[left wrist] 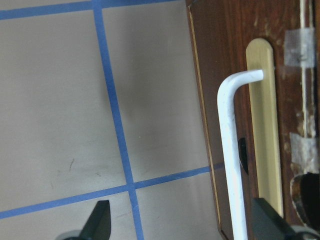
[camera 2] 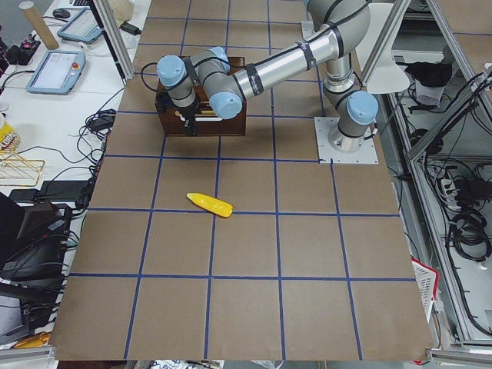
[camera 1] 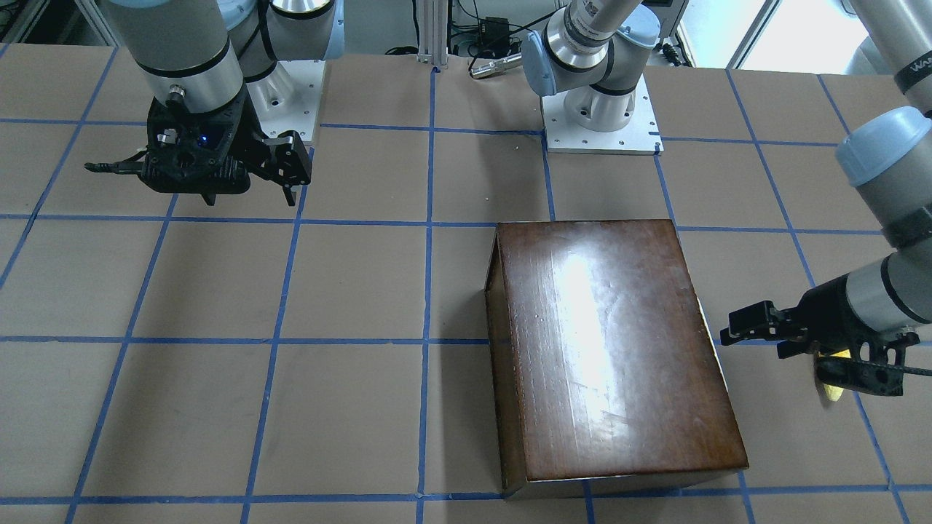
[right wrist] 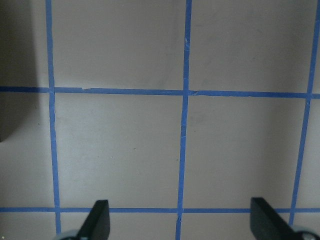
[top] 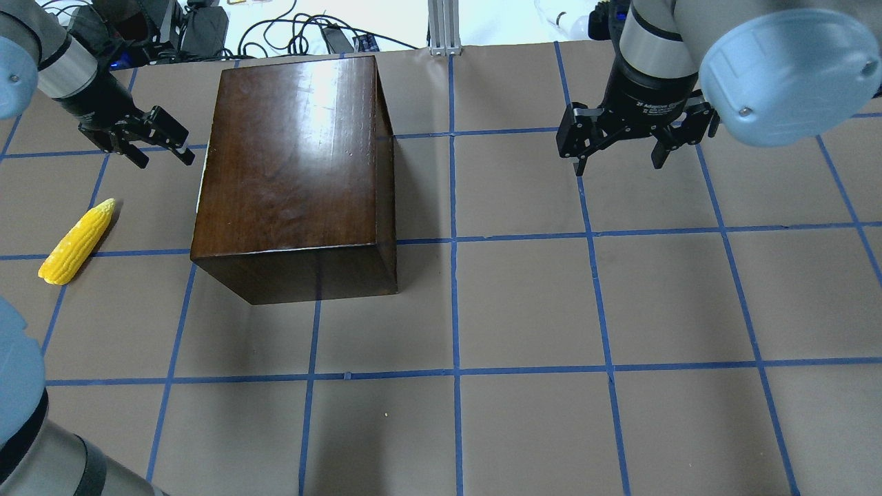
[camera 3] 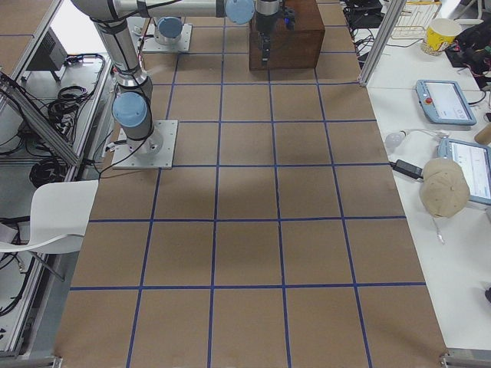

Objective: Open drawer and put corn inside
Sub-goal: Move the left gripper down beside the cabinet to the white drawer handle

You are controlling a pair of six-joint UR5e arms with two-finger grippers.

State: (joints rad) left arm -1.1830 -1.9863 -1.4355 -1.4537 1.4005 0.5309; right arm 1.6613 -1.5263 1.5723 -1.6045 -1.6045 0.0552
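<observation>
Nearest the left wrist camera, a white bent-rod handle (left wrist: 227, 150) is standing off the dark brown scuffed drawer front (left wrist: 215, 60), which is looking shut in the glossy dark-brown wooden box (top: 296, 158). The left tool (top: 165, 160) is gaping wide, holding nothing, its fingers framing the handle, whose length is running across their closing line. Robot-side of it, the small yellow toy corn cob (top: 77, 241) is lying on the tabletop (top: 524, 303), tip pointing toward that tool. The right tool (top: 618, 167) is hanging open, empty, well apart.
</observation>
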